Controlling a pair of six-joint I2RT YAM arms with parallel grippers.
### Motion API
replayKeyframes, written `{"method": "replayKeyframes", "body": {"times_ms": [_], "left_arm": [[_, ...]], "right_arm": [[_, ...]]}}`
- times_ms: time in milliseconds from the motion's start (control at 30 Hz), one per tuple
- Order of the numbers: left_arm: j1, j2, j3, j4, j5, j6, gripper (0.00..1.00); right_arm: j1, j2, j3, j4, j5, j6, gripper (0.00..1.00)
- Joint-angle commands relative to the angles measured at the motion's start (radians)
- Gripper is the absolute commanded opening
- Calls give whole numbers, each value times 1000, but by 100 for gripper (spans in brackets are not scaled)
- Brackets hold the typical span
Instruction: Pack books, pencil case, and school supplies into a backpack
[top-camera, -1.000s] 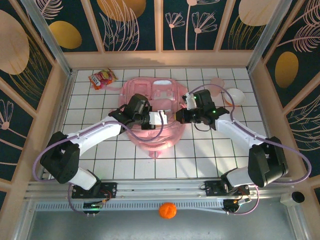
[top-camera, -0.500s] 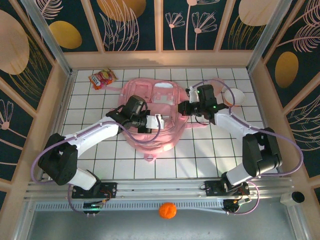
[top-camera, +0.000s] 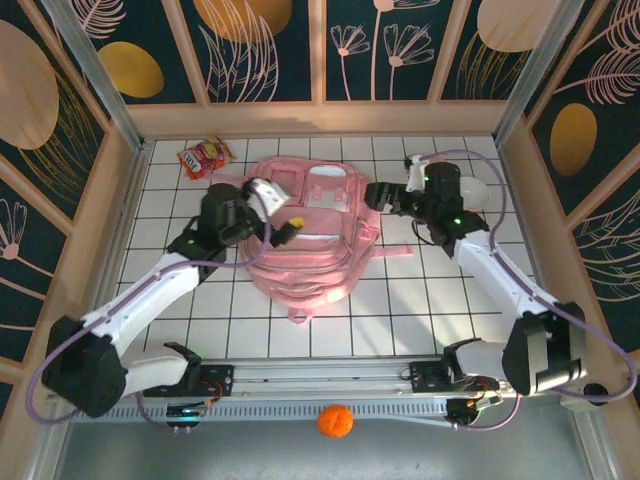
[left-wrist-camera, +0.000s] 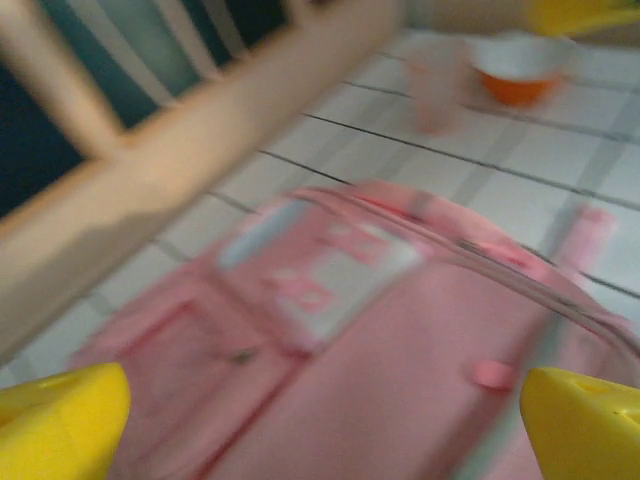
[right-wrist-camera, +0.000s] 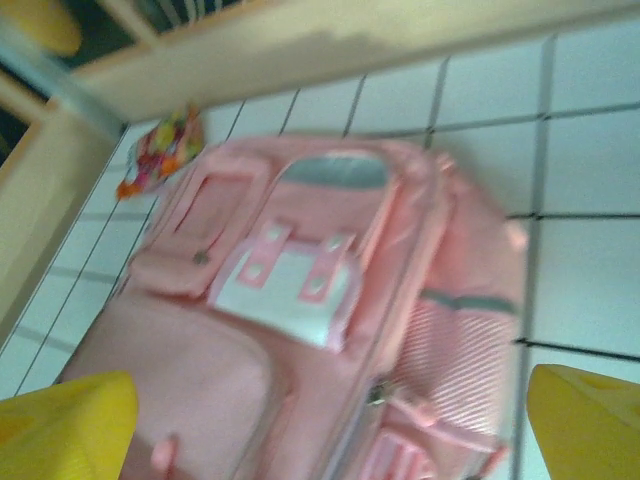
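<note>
Top view: the pink backpack (top-camera: 305, 240) lies flat near the middle of the white tiled table (top-camera: 400, 300), front pockets up, a little toward twelve o'clock. One strap pokes out at three o'clock, and a small loop hangs off its six o'clock end.

The left gripper (top-camera: 280, 208) hangs over the bag's ten o'clock corner with its jaws spread wide and nothing between them. On the left wrist camera the yellow fingertips (left-wrist-camera: 60, 420) sit at the bottom corners of the frame, with the backpack (left-wrist-camera: 380, 330) stretching between them. That view is badly smeared, so I can't say whether the tips touch the fabric or just hover.

The right gripper (top-camera: 390, 188) is at the bag's two o'clock corner, also gaping and empty. Its own camera shows yellow fingertips (right-wrist-camera: 70, 420) far apart, with the backpack (right-wrist-camera: 300, 300) below showing a pale buckled panel and a mesh side pocket.

A red-orange snack bag (top-camera: 203, 157) lies on the tiles at eleven o'clock from the backpack, apart from it. A white bowl (top-camera: 472, 192) rests at two o'clock, just past the right wrist. The left wrist camera catches an orange outside to that bowl (left-wrist-camera: 520, 70), with a pink cup (left-wrist-camera: 435, 85) beside it. An orange ball (top-camera: 335, 421) sits at six o'clock, below the arm bases.
</note>
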Motion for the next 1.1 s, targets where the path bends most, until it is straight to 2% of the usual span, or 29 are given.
{"method": "replayKeyframes", "body": {"times_ms": [0,133,167,267,367,500,600,667,767,833,867,933,967,1000,1067], "left_arm": [[44,-94,-82,245,-263,-234,99],[98,-182,-196,356,-471,-313,99],[122,-197,-228,385,-508,-338,99],[196,-228,-318,476,-581,-430,99],[213,-229,-423,604,-661,-435,99],[212,-164,-527,760,-694,-437,99],[212,-53,-568,835,-721,-398,99],[212,15,-604,932,-725,-309,99],[214,120,-672,1150,-737,-156,99],[222,166,-715,1255,-734,-163,99],[238,198,-749,1330,-671,-169,99],[246,316,-780,1517,-619,-161,99],[246,371,-788,1618,-660,-163,99],[251,380,-795,1641,-711,-196,99],[302,346,-772,1544,-666,-259,99]], "right_arm": [[-46,-74,-73,66,184,-20,99],[-96,-158,-208,234,381,-39,99],[-112,-175,-238,271,399,-60,99],[-162,-207,-323,374,395,-133,99],[-224,-205,-407,510,332,-159,99],[-287,-145,-499,684,241,-162,99],[-292,-83,-526,730,326,-160,99],[-293,-43,-534,742,371,-178,99],[-293,14,-564,823,340,-223,99],[-293,48,-615,956,287,-245,99],[-293,69,-659,1066,243,-264,99],[-292,110,-743,1275,184,-318,99],[-297,129,-772,1335,187,-310,99],[-300,161,-796,1402,184,-307,99],[-304,262,-804,1523,176,-307,99]]}}
